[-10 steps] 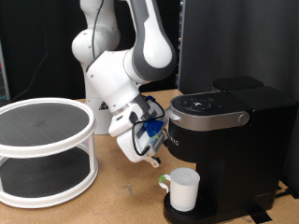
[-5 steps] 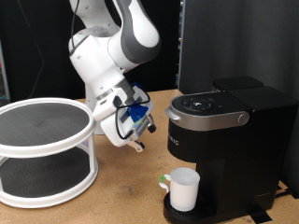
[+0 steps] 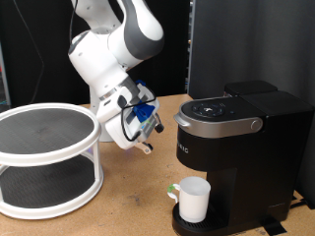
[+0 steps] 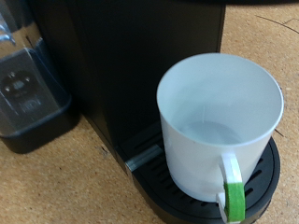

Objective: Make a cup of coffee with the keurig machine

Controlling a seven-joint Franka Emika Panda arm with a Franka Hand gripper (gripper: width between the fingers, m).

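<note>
The white mug (image 3: 194,200) stands upright on the round drip tray under the spout of the black keurig machine (image 3: 246,138), whose lid is down. In the wrist view the mug (image 4: 213,121) looks empty. Its handle has a green tip, and it rests on the drip tray (image 4: 273,177) against the machine's black front (image 4: 131,56). My gripper (image 3: 146,146) hangs above the table to the exterior view's left of the machine, apart from the mug and holding nothing that shows. Its fingers do not show in the wrist view.
A white two-tier round rack (image 3: 44,157) stands on the wooden table (image 3: 128,211) at the exterior view's left. A dark boxy part with a clear cover (image 4: 28,84) shows beside the machine in the wrist view. Black panels stand behind.
My arm has drawn back from the mug, moving up and towards the exterior view's left. The mug stays on the drip tray.
</note>
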